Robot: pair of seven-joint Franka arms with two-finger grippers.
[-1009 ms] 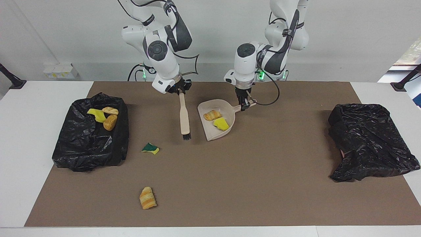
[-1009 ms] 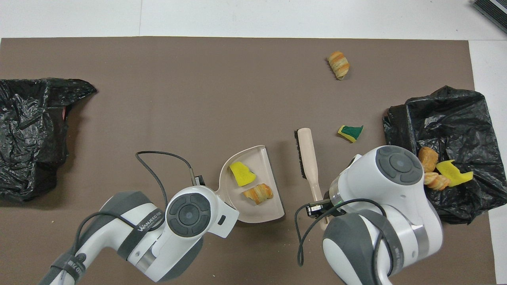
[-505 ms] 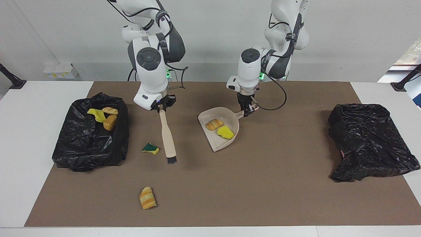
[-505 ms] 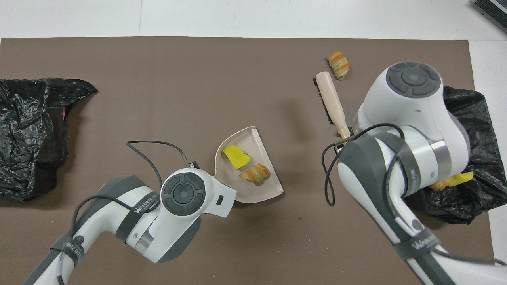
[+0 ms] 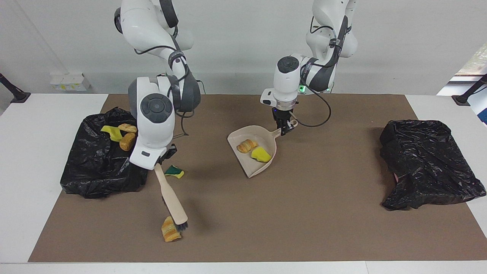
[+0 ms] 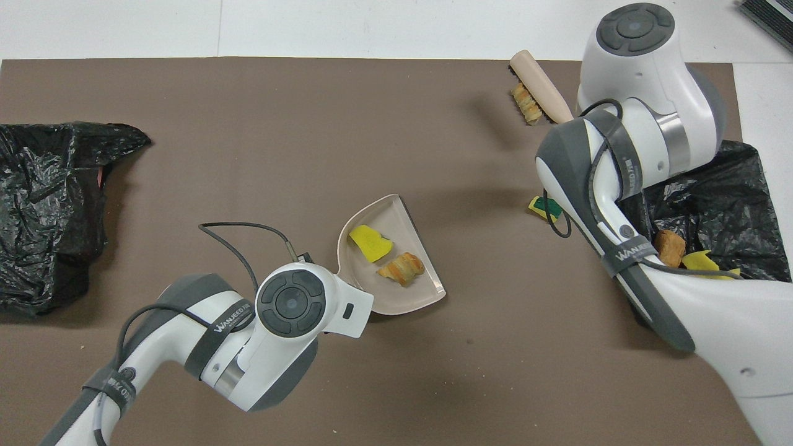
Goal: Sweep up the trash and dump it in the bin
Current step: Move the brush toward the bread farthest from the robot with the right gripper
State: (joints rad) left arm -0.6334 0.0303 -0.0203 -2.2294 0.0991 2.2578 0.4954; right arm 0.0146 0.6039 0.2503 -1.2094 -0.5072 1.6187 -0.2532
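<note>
Right gripper clamped on the brush handle, arm stretched far out over the mat toward its edge farthest from the robots, forearm slanting down, wrist tipped so the brush runs forward and down. Bristles held in the air above the croissant, not touching it, seemingly placed to drag that piece back toward the dustpan.

Left gripper closed on the dustpan handle, elbow tucked high, wrist pointing straight down. Pan held near mid-mat with its open lip turned away from the robots and toward the right arm's end, likely as a waiting target for the sweep. Whether the lip rests flat on the mat: unclear.

Trash spread over 3 places:
- 2 pieces in the pan: a bread lump and a yellow sponge.
- 2 loose on the mat: the croissant below the bristles, and a green-yellow sponge just beside the near bin.
- 3 in that bin at the right arm's end: a yellow scrap and 2 brown lumps.

Second bag at the left arm's end, contents not visible.

Judged roughly halfway: 4 pieces not yet binned.
</note>
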